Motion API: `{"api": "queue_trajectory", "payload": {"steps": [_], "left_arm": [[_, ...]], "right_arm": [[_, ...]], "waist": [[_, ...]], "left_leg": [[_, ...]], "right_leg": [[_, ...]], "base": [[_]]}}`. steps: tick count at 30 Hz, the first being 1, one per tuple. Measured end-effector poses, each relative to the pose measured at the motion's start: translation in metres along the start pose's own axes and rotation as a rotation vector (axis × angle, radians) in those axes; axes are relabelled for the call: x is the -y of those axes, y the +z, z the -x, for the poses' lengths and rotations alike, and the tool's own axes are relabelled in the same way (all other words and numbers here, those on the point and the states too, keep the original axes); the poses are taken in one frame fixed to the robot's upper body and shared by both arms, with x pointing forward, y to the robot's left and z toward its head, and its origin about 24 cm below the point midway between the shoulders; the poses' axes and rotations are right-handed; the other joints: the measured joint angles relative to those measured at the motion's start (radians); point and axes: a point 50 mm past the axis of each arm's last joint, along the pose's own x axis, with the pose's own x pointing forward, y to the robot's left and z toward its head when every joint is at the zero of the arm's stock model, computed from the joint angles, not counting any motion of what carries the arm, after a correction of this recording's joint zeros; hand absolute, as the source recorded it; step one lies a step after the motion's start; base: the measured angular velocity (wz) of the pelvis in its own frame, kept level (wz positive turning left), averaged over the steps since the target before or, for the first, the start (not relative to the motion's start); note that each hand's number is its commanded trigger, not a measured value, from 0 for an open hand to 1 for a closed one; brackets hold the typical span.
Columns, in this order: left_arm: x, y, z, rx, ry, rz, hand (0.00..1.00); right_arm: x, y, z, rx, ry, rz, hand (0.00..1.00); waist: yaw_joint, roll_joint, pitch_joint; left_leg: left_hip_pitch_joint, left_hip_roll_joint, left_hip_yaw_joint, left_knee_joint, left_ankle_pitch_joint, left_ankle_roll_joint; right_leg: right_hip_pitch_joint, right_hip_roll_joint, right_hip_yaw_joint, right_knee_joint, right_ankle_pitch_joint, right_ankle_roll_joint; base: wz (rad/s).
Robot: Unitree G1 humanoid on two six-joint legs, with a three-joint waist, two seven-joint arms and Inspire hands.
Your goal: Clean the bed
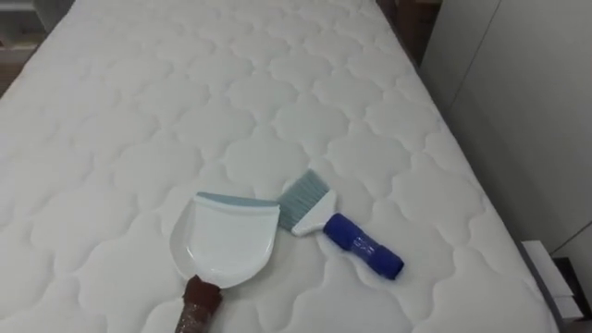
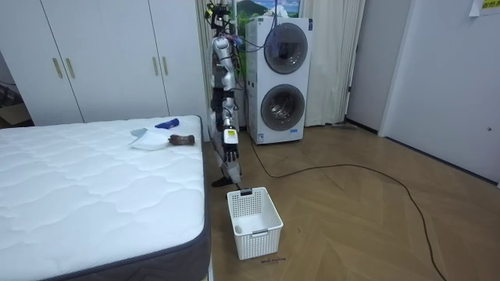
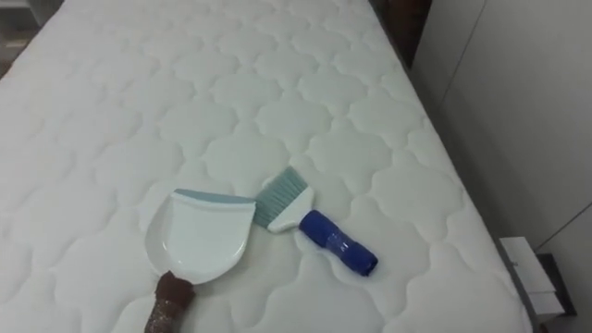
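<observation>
- On the bed (image 1: 139, 111), near its right edge and close to the robot, lie the two cleaning tools; the white quilted mattress top around them looks smooth.
- Dustpan (image 1: 227, 240): white, lying flat, with its grey-blue lip pointing away from the robot. Its brown handle (image 1: 201, 301) points back toward the robot.
- Brush (image 1: 338, 227): just right of the dustpan and lying at a slant. The grey-blue bristles (image 1: 303, 199) touch or nearly touch the pan's far right corner. The blue grip (image 1: 363, 247) angles away to the right and toward the robot.
- Nothing is holding either tool.
- Room view: the robot stands upright on the wood floor (image 2: 351, 211) at the bed's corner, facing along the mattress. The white wardrobe (image 2: 101, 58) is on its far side, and the stacked washing machines (image 2: 281, 82) are just behind it.
- Left robot hand (image 2: 229, 154): hangs low beside the leg, below mattress height and clear of the bed. It is open.
- White slatted basket (image 2: 254, 222): on the floor near the robot's feet, beside the bed's side, upright with the open top up.
</observation>
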Motion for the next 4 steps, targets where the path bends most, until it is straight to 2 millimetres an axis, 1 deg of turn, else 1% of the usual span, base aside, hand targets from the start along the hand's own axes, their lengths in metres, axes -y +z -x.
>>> {"api": "queue_trajectory", "payload": {"steps": [1,2,3,4], "left_arm": [[-0.004,-0.01,0.0,-0.043,0.013,-0.006,0.0],[-0.006,-0.018,0.001,-0.082,0.024,-0.005,0.0],[-0.008,-0.021,0.001,-0.1,0.028,-0.002,0.0],[-0.009,-0.026,0.001,-0.128,0.031,-0.005,0.0]], "right_arm": [[0.0,-0.002,0.0,-0.017,0.005,0.014,0.0],[0.0,-0.003,0.0,-0.03,0.012,0.022,0.0],[0.0,-0.003,0.0,-0.036,0.016,0.022,0.0],[-0.001,-0.004,0.0,-0.045,0.029,0.023,0.0]], "waist": [[0.0,-0.006,0.0035],[0.001,-0.006,0.0037],[0.002,-0.005,0.0035],[0.003,-0.006,0.0035]], "left_leg": [[0.0,-0.001,-0.005,-0.001,0.0,0.0],[0.0,-0.002,-0.006,-0.002,-0.002,0.002],[0.0,-0.003,-0.009,-0.002,-0.002,0.003],[0.0,-0.004,-0.011,0.0,-0.003,0.003]], "right_leg": [[0.0,-0.001,-0.001,0.0,-0.001,0.001],[0.0,-0.003,-0.004,0.001,-0.005,0.002],[0.001,-0.004,-0.005,0.003,-0.006,0.002],[0.0,-0.006,-0.017,0.004,-0.008,0.003]], "base": [[0.09],[0.1],[0.12],[0.08]]}}
